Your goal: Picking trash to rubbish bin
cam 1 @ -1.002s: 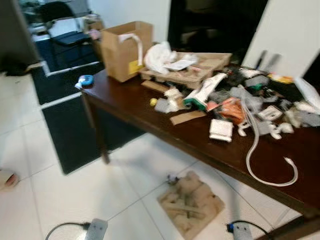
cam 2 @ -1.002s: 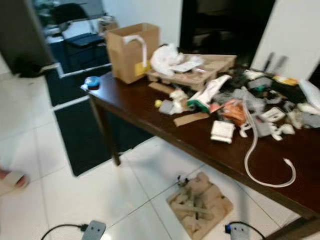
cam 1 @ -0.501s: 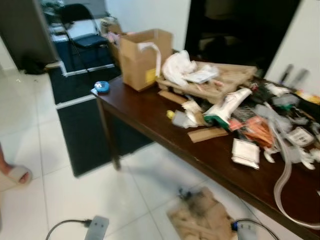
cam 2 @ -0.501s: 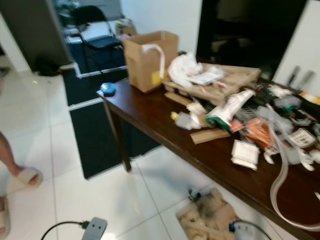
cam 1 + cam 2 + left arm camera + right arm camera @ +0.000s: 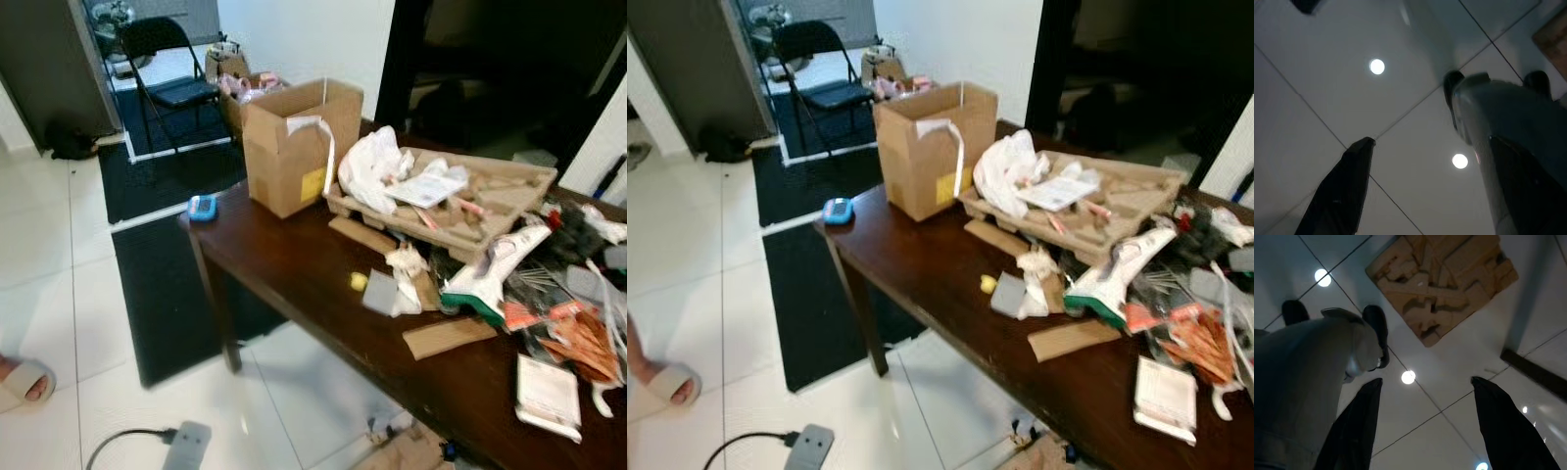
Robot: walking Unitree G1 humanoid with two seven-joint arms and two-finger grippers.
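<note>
Dark wooden table [image 5: 294, 269] strewn with trash, open cardboard box [image 5: 294, 147], white plastic bag [image 5: 372, 168], moulded pulp tray [image 5: 490, 201], blue tape measure [image 5: 202, 207], folding chair [image 5: 171, 73] behind

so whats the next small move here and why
Probably step closer to the table and raise the right gripper toward the crumpled white wrapper near its front edge. Both grippers hang low over the floor tiles, the right one open and holding nothing, and the trash lies on the table.

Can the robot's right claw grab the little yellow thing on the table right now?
Probably not yet. The right claw hangs open above the floor tiles, while the yellow thing lies up on the table.
</note>
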